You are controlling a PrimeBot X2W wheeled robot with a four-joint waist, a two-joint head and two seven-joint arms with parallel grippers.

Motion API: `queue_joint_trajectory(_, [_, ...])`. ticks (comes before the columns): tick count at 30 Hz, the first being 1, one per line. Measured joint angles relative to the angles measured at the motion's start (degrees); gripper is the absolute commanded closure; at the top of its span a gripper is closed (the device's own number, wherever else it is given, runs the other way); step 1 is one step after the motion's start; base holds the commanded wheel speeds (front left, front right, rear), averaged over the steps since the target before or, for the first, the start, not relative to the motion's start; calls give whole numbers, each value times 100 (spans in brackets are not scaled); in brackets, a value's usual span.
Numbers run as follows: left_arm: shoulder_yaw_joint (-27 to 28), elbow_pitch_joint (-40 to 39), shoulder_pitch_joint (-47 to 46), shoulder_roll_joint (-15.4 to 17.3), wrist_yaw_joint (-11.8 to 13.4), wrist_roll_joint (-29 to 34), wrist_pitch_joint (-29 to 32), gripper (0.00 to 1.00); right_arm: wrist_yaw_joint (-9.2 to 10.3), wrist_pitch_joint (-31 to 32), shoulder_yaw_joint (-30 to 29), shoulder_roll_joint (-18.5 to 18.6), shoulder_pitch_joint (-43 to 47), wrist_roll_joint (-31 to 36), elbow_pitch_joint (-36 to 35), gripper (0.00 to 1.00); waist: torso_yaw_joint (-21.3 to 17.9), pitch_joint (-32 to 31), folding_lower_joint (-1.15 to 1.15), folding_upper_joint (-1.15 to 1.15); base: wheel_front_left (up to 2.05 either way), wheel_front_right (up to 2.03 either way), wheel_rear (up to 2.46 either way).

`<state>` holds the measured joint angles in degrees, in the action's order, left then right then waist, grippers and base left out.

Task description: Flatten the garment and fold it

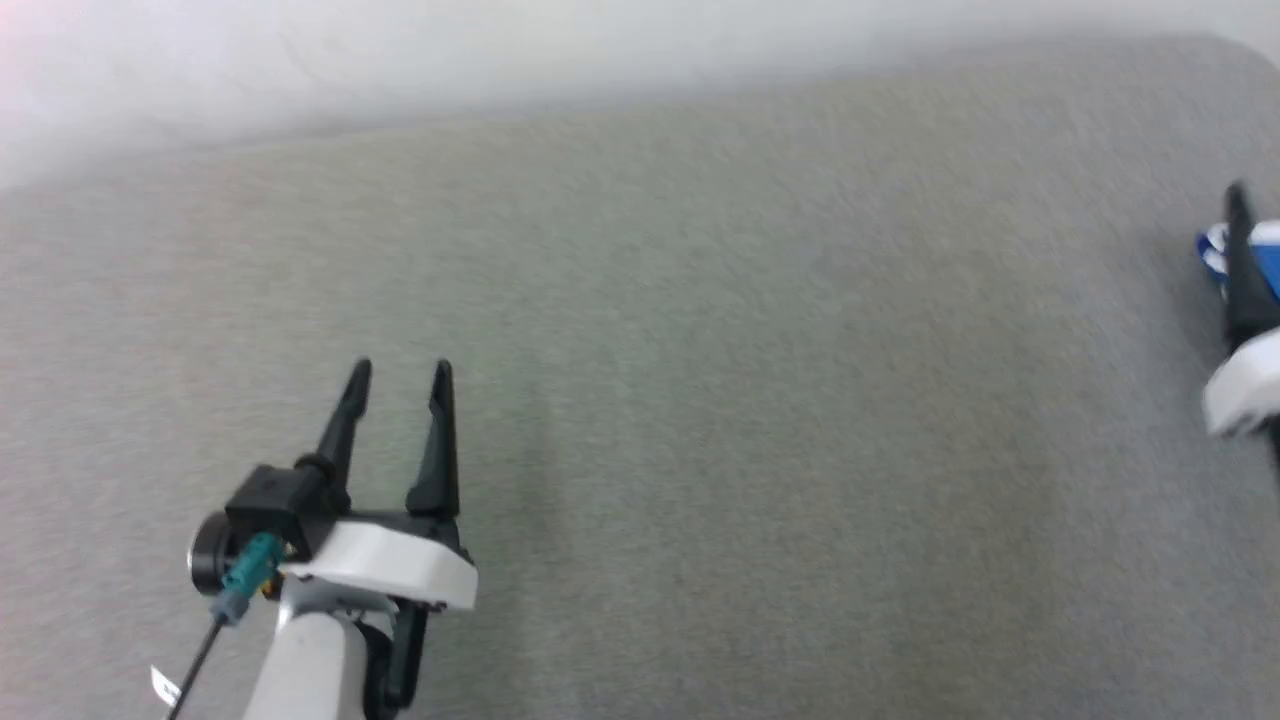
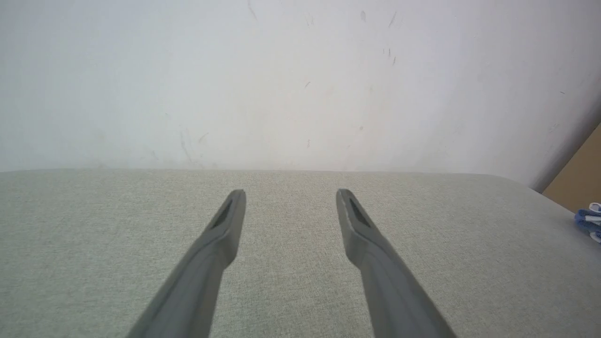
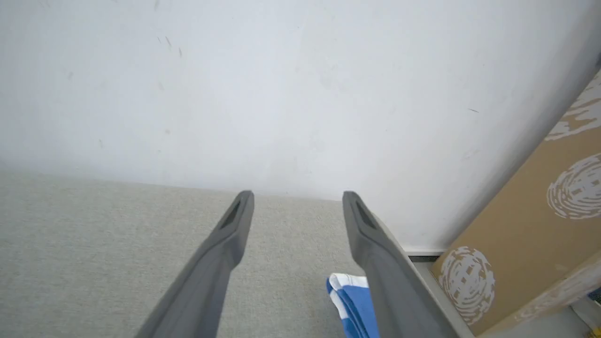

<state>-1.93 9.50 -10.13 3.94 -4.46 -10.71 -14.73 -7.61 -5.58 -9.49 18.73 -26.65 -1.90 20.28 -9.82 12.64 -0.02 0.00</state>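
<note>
The garment (image 3: 355,300) is a small bunch of blue fabric with white trim, lying near the right edge of the grey cloth-covered table (image 1: 700,350). My right gripper (image 3: 298,197) stands open above it, and the fabric shows just inside the right finger (image 3: 385,272) with nothing pinched. In the head view one right finger (image 1: 1242,270) rises at the far right edge, with the garment (image 1: 1268,262) behind it. My left gripper (image 1: 400,375) is open over bare table at the lower left, far from the garment (image 2: 589,220). The left wrist view shows its fingers (image 2: 220,234) spread with nothing between them.
A white wall (image 2: 300,84) runs along the table's far edge. Past the table's right edge (image 3: 425,281) stands a brown cardboard panel (image 3: 540,225) with white swirl prints. It also shows as the brown panel (image 2: 580,173) in the left wrist view.
</note>
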Motion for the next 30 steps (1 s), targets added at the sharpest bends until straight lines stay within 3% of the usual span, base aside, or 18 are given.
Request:
queue_joint_trajectory(6, [-53,78,207,-56,-2,-101,0,0,1,100,37,-612,1117,-242,-1276,0,447,-478,0,0,0,0,0])
queue_joint_trajectory(12, [-98,119,395,-74,-2,-137,0,0,1,96,305,-1206,1925,-357,-1924,0,868,-840,1,0,0,0,0])
queue_joint_trajectory(21, [-224,171,606,-87,-12,-194,0,0,1,-80,433,-1500,2616,-311,-1871,0,1310,-1289,1,0,0,0,0])
queue_joint_trajectory(30, [-282,272,868,-93,-11,-241,0,0,1,-261,504,-1562,2826,-475,-1631,0,1441,-1537,1,0,0,0,0])
